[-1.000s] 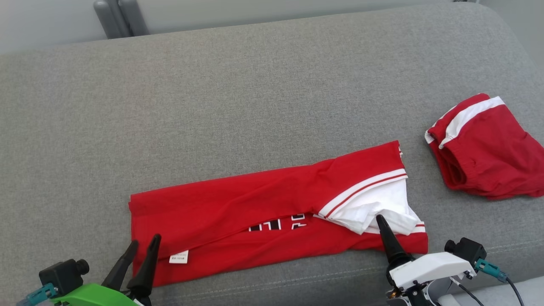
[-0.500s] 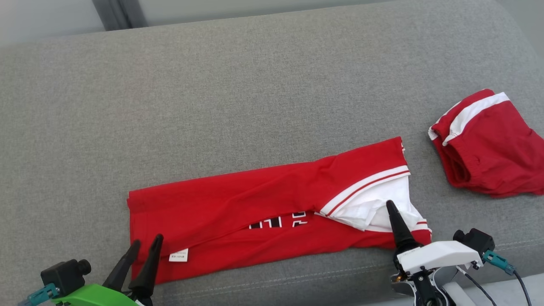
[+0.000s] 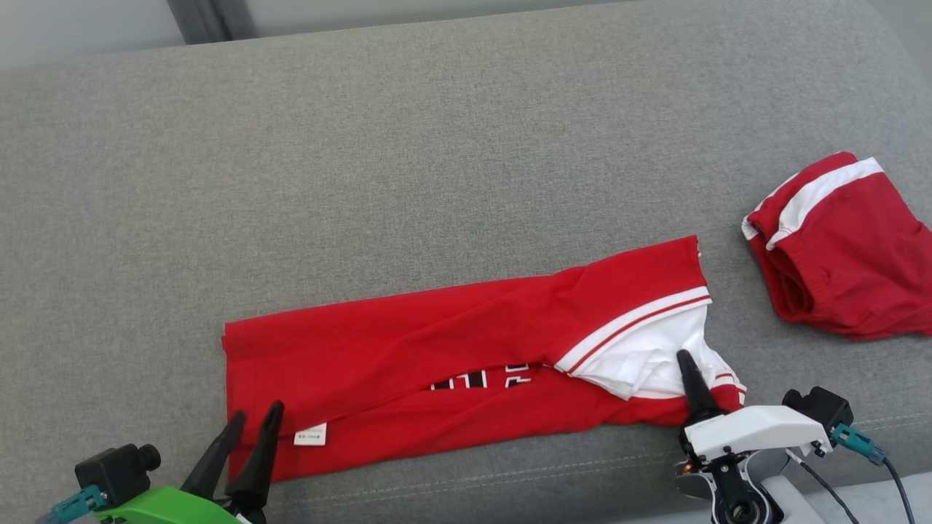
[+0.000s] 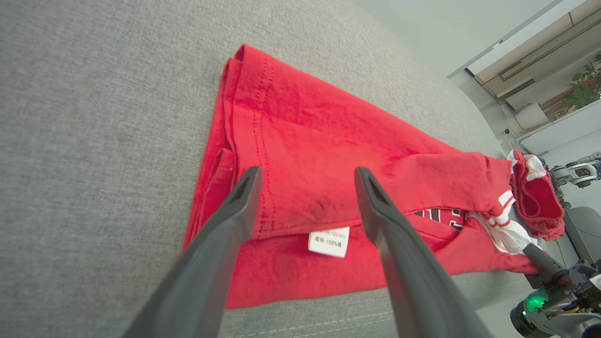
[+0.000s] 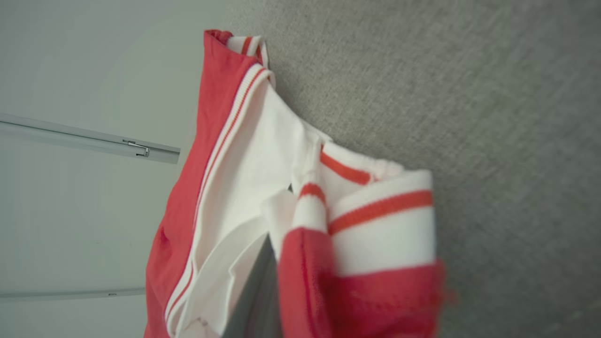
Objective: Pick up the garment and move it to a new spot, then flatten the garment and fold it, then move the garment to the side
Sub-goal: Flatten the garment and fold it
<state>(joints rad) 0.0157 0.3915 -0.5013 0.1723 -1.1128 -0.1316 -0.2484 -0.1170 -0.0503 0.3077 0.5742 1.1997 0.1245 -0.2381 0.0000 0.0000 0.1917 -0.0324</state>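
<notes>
A long red garment (image 3: 437,342) with white, red-striped trim is laid folded into a narrow band across the near part of a grey fabric cushion (image 3: 437,145). In the head view its length is run from left to right, with the right end angled slightly away. Black and white lettering (image 3: 477,380) is partly seen in the gap between the two folded-over red edges. A small white care label (image 3: 309,435) is seen at the garment's near left corner.

The right gripper (image 3: 688,364) is set at the garment's near right corner, where the white fabric is exposed. In the right wrist view one dark finger is seen at the middle of the bottom edge, with the striped cuff bunched tight against it, so the garment is clamped there.

The left gripper (image 3: 258,412) is held with its fingers spread apart and nothing between them. It is placed over the near left corner, just beside the label. Whether its tips touch the cloth cannot be told.

A second red and white garment (image 3: 837,269) is seen crumpled on the cushion at the far right, apart from the folded one.
</notes>
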